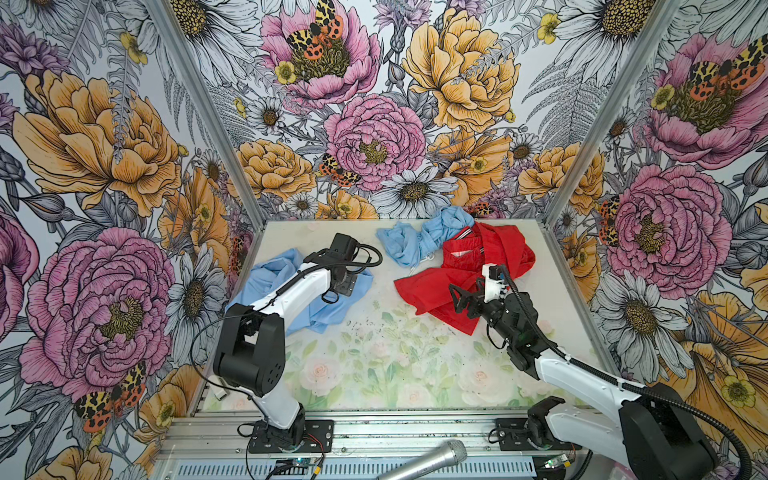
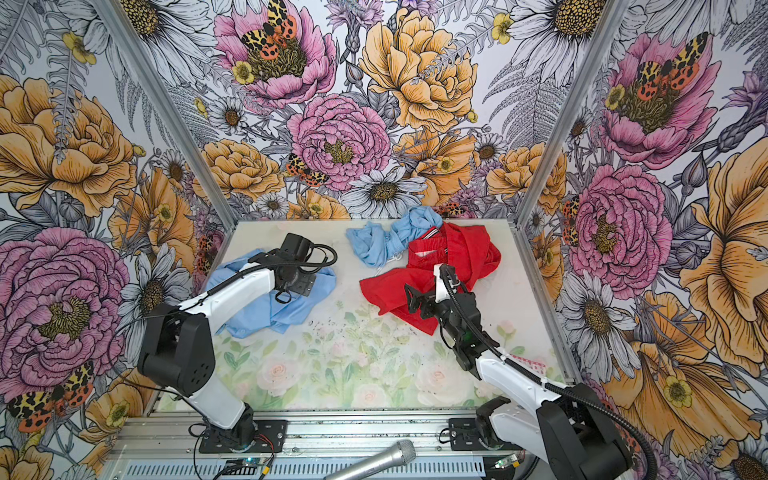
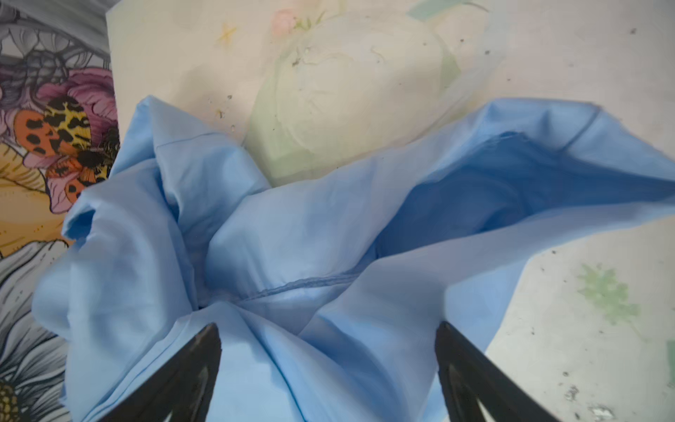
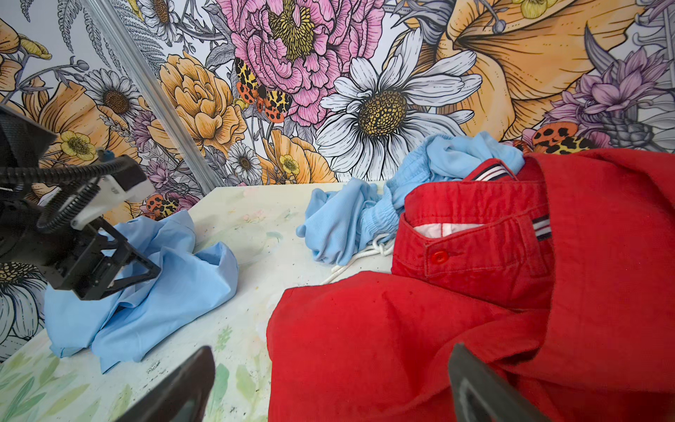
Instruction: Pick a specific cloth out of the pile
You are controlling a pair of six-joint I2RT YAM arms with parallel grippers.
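Your left gripper (image 3: 327,325), jaws spread wide and gripping nothing, hangs just over the crumpled light-blue shirt (image 1: 328,316) on the left side of the table (image 1: 374,374), well apart from the red garment (image 1: 490,253) under your right gripper (image 4: 332,349), also spread

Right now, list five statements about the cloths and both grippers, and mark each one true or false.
1. The left gripper is open over the light-blue shirt. True.
2. The right gripper is shut on the red garment. False: its jaws stand apart and hold nothing.
3. Bare table separates the shirt from the red garment. True.
4. The crinkled blue cloth lies on the shirt. False: it lies at the back against the red garment, apart from the shirt.
5. The red garment has a red button. True.
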